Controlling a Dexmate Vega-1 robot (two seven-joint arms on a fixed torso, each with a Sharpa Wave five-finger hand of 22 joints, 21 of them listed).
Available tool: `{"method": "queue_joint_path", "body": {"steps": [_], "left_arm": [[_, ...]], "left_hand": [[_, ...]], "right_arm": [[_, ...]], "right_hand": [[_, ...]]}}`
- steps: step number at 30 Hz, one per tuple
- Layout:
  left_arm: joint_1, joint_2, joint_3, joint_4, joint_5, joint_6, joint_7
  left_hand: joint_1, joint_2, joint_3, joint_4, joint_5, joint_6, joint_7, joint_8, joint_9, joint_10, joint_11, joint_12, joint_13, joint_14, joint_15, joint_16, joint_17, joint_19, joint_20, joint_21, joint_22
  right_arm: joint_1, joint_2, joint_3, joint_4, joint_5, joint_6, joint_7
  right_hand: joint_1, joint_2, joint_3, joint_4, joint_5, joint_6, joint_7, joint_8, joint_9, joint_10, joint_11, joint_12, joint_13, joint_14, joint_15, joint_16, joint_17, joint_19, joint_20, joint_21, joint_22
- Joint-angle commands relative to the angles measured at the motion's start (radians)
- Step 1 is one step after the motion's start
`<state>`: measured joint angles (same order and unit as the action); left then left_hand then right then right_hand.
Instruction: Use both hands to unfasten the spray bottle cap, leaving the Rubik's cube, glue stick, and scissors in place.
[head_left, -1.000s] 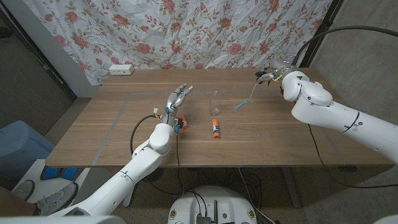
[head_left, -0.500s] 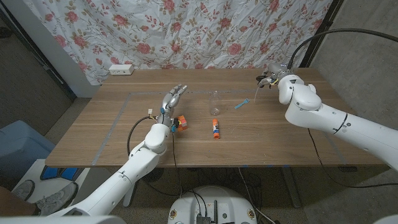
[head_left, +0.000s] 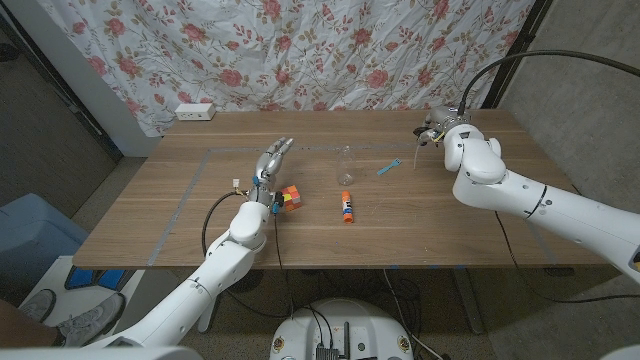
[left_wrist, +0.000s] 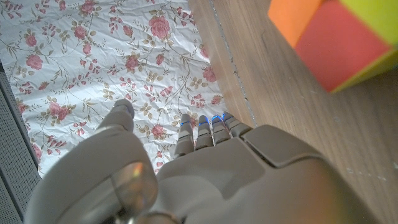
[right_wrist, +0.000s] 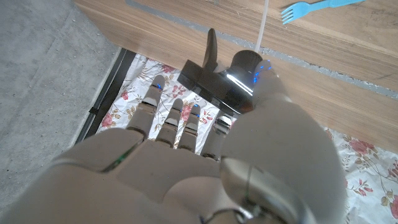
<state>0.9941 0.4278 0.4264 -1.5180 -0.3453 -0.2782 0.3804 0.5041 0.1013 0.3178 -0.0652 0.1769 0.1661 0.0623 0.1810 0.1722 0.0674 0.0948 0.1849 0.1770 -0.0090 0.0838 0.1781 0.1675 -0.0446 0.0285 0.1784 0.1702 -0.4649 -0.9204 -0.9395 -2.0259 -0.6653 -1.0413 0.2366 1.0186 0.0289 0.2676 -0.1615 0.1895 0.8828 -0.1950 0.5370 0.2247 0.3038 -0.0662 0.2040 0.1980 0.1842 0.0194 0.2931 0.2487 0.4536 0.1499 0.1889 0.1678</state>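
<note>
Head view, right hand: raised at the counter's far right, holding the spray cap, whose thin dip tube hangs down toward the wood.
Left hand: empty, fingers extended and apart, above the counter left of centre.
Rubik's cube: just beside the left wrist, on the wood.
Spray bottle: clear, upright near the counter's middle, capless, well apart from the right hand.
Glue stick: lying in front of the bottle.
Blue fork: lying between bottle and right hand.
</note>
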Motion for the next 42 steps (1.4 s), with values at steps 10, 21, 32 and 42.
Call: {"method": "queue_joint_path", "body": {"steps": [10,21,32,42], "left_arm": [[0.027,-0.003,-0.013,0.002,-0.024,-0.037,0.004],[0.042,0.007,-0.02,-0.009,-0.042,-0.048,-0.016],[0.03,0.006,-0.022,0.014,-0.055,-0.071,-0.045],[0.029,0.016,-0.031,0.007,-0.056,-0.067,-0.046]], "left_hand": [[-0.017,0.005,0.003,0.003,0.006,0.002,0.005,0.001,0.003,-0.002,-0.003,0.005,0.002,-0.002,0.001,-0.001,0.002,-0.008,0.002,0.007,0.002],[-0.027,0.015,0.006,0.006,0.007,0.002,0.007,0.0,0.003,-0.004,-0.002,0.006,0.002,-0.002,0.003,0.0,0.003,-0.006,0.002,0.009,0.002],[-0.036,0.022,0.007,0.007,0.008,0.002,0.006,0.0,0.003,-0.003,0.001,0.007,0.002,-0.002,0.003,0.0,0.003,-0.006,0.002,0.009,0.002],[-0.044,0.026,0.008,0.008,0.008,0.002,0.005,0.0,0.003,-0.004,-0.002,0.007,0.002,-0.004,0.004,-0.001,0.003,-0.007,0.001,0.009,0.002]], "right_arm": [[-0.005,0.047,-0.012,0.087,-0.13,0.059,0.099],[-0.026,0.094,0.016,0.131,-0.13,0.107,0.095],[-0.047,0.137,0.016,0.174,-0.128,0.142,0.066],[-0.061,0.162,0.001,0.187,-0.136,0.142,0.07]], "right_hand": [[0.01,0.005,0.004,0.001,0.005,0.044,-0.026,0.051,0.033,0.01,0.002,0.007,0.001,0.007,-0.013,0.009,0.005,0.011,-0.006,0.004,0.0],[0.011,0.005,0.004,0.001,0.004,0.038,-0.025,0.053,0.037,0.011,0.002,0.006,0.002,0.007,-0.013,0.009,0.006,0.011,-0.008,0.003,0.0],[0.009,0.005,0.002,0.003,0.003,0.027,-0.025,0.052,0.041,0.012,0.004,0.005,0.002,0.008,-0.014,0.01,0.007,0.011,-0.014,0.002,0.0],[0.008,0.004,0.001,0.004,0.002,0.024,-0.025,0.054,0.045,0.015,0.004,0.005,0.002,0.01,-0.019,0.011,0.007,0.012,-0.017,0.002,0.0]]}}
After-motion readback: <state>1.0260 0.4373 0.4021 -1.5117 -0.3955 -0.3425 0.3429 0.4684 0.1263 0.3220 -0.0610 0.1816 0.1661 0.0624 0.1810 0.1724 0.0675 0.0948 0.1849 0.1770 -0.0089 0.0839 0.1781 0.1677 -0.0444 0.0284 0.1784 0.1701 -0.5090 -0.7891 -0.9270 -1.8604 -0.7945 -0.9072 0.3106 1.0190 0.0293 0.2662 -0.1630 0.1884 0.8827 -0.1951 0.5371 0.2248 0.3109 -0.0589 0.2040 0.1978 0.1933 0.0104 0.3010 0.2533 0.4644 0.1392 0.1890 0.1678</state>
